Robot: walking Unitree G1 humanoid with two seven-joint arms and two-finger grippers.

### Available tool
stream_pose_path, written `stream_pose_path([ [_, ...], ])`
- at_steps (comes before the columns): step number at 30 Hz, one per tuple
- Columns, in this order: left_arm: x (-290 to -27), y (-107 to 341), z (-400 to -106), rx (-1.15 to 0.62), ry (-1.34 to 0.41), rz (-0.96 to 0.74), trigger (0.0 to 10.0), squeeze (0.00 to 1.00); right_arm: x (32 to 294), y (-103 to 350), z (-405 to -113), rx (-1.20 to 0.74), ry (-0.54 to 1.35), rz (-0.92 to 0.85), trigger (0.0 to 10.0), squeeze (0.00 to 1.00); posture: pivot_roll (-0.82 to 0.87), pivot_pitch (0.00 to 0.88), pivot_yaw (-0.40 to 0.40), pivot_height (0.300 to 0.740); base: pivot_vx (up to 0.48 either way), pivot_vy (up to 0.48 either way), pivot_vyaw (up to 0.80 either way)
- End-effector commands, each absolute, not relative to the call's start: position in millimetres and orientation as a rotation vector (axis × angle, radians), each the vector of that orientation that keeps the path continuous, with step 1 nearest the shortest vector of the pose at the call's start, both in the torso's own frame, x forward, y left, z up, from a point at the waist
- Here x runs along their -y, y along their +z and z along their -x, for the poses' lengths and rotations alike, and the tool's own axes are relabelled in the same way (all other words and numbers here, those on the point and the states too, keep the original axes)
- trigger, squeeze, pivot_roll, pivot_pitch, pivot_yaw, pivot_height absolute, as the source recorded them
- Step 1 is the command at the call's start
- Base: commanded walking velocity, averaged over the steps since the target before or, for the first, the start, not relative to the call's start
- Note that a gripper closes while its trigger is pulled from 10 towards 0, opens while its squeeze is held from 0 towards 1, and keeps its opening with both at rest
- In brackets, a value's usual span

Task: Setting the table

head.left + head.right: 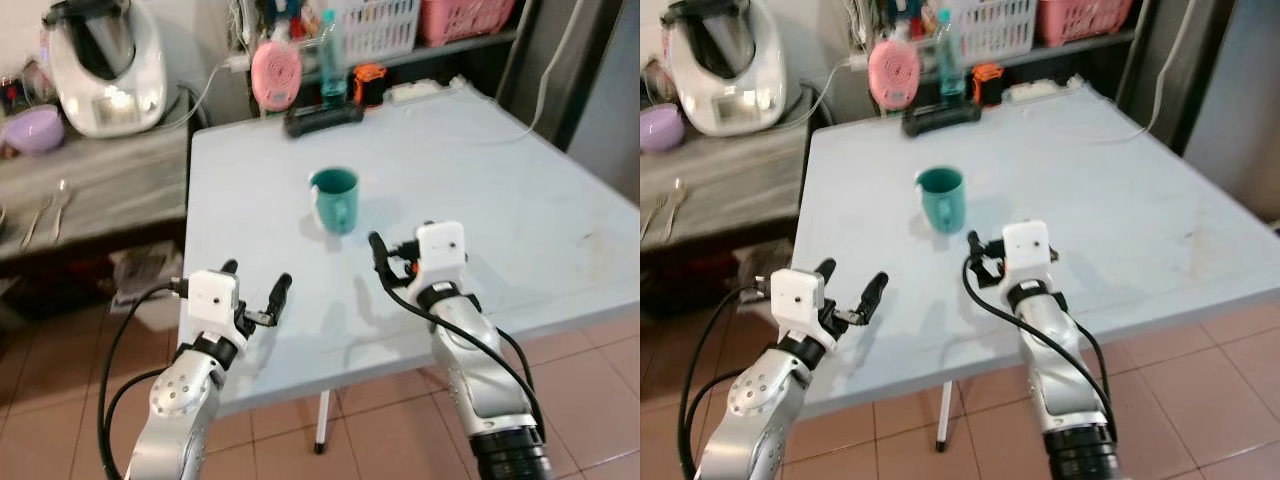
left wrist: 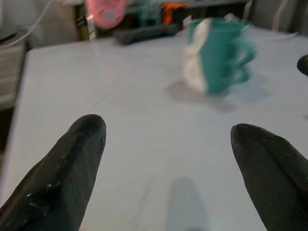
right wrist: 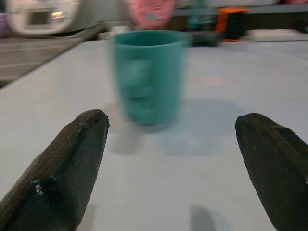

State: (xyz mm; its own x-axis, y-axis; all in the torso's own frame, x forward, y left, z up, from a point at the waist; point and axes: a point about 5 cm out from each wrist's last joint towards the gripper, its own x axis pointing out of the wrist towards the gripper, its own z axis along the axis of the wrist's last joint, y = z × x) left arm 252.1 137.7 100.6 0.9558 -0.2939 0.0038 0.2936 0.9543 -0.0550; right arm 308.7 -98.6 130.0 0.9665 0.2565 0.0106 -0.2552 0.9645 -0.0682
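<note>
The right gripper (image 1: 398, 250) hovers low over the pale blue square table (image 1: 520, 200), its two black fingers spread wide and holding nothing. Just beyond it stands the teal ceramic mug (image 1: 336, 198), upright near the table's middle, not touching the fingers; in the right wrist view the mug (image 3: 148, 76) sits between the two spread fingertips (image 3: 79, 144) and farther out. Its inside is visible from above, with nothing to be seen in it.

The left gripper (image 1: 256, 283) hangs over the table's near edge on the robot's left of the mug, fingers likewise apart and empty. In the left wrist view the mug (image 2: 217, 53) shows a white patch on its side and a handle sticking out to the right.

The table stands on a reddish-brown tiled floor (image 1: 600, 370), one thin white leg (image 1: 321, 420) visible below its near edge.

Behind the mug, along the table's far edge, lies a long black bar-shaped object (image 1: 322, 118). Beyond it are a round pink fan (image 1: 273, 72), a clear bottle with a teal cap (image 1: 331, 55) and a small orange-and-black object (image 1: 366, 84). A white basket (image 1: 375, 25) and a pink basket (image 1: 465, 18) rest on a shelf behind.

To the left of the table, a grey counter (image 1: 100, 180) carries a white kitchen machine with a steel bowl (image 1: 100, 60), a lilac bowl (image 1: 33, 130) and some metal cutlery (image 1: 45, 215).
</note>
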Motion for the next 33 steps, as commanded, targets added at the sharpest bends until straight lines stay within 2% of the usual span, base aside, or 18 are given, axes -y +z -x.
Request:
stream_pose_path([
  [1,-141,103,-251,-0.001,-0.294,0.033,10.0,0.0,93,129,-308,0.024,0.281,0.066,10.0,0.0,-0.08,0.094,0.139,0.74,0.0,0.0,0.0],
  [6,-138,105,-245,0.0,-0.375,0.048,10.0,0.0,82,127,-307,0.04,0.32,0.06,10.0,0.0,-0.06,0.106,0.149,0.74,0.0,0.0,0.0],
  [15,-136,114,-228,0.0,-0.545,0.021,10.0,0.0,87,140,-328,0.098,0.214,0.071,10.0,0.0,-0.01,0.128,0.15,0.74,0.0,0.0,0.0],
  [21,-142,115,-228,-0.007,-0.536,0.012,10.0,0.0,85,147,-338,0.13,0.19,0.1,10.0,0.0,-0.01,0.128,0.15,0.74,0.0,0.0,0.0],
  [33,-137,116,-229,-0.007,-0.537,0.02,10.0,0.0,72,156,-353,0.167,0.166,0.126,10.0,0.0,-0.01,0.12,0.133,0.74,0.0,0.0,0.0],
])
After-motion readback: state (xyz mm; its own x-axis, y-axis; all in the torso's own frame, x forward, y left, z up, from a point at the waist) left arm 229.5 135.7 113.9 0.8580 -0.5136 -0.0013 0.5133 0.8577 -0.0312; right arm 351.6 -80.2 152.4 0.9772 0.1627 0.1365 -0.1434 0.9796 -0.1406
